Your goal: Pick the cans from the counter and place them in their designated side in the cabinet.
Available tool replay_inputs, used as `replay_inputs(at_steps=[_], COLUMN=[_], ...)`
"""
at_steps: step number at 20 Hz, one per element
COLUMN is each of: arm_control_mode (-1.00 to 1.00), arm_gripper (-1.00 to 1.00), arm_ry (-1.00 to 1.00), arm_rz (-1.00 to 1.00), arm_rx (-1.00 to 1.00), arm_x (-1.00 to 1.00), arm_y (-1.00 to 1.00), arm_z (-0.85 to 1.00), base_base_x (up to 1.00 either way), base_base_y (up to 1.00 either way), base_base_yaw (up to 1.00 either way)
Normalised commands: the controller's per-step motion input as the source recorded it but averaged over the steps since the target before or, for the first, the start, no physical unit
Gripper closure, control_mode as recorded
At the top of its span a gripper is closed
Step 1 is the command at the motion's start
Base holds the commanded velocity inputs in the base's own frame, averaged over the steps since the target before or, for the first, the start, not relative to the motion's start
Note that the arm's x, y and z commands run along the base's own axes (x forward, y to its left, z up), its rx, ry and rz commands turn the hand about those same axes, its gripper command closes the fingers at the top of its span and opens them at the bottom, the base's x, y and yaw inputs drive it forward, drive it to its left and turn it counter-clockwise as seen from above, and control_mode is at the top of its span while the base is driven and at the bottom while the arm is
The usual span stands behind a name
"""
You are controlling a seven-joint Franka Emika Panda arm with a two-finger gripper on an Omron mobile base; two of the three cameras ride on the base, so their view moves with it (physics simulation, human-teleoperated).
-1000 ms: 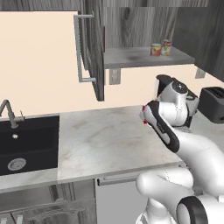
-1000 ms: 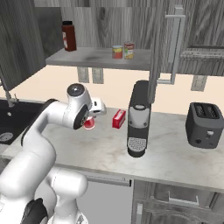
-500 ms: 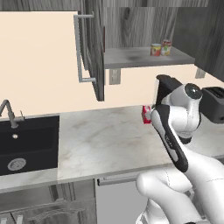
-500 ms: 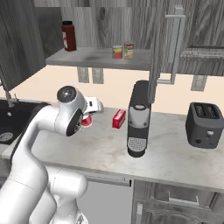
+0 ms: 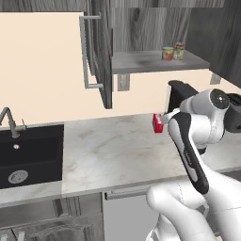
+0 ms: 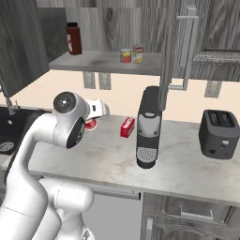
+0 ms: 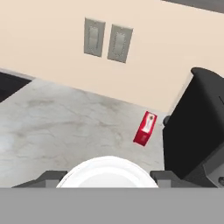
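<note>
My gripper [image 7: 107, 176] is shut on the red can [image 6: 90, 124]; its pale round top [image 7: 107, 173] sits between the two dark fingertips [image 7: 51, 177]. The hand hangs just above the counter [image 6: 187, 168], left of the coffee machine [image 6: 149, 126]. In the left base view my forearm hides part of the hand. The cabinet [image 5: 101, 52] stands open. On its grey shelf [image 6: 93, 61] stand two small tins side by side, one with a yellow-orange label [image 6: 125, 55] and one with a red label [image 6: 138, 53]. The same two tins [image 5: 172, 52] also stand at the shelf's right end.
A small red box [image 6: 127, 127] lies on the counter between my hand and the coffee machine. A dark red bottle [image 6: 71, 38] stands at the shelf's left end. A toaster [image 6: 220, 134] sits far right, and the black sink [image 5: 28, 153] far left.
The arm's elbow has swung outward and the hand has tilted more level. The can stays in the grip but has moved up and a little left over the counter.
</note>
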Motion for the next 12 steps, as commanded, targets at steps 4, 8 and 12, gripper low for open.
replay_inputs(at_steps=[4,8,12], arm_control_mode=[-1.0,-1.0,-1.0], arm_gripper=[1.0,1.0,1.0], arm_ry=[-0.05,-0.05,-0.07], arm_rz=[0.0,0.0,0.0], arm_rx=[0.04,0.02,0.01], arm_x=[-0.11,-0.05,-0.09], arm_y=[0.0,0.0,0.0], arm_z=[0.39,0.32,0.27], base_base_x=[0.0,0.0,0.0], base_base_y=[0.0,0.0,0.0], base_base_yaw=[0.0,0.0,0.0])
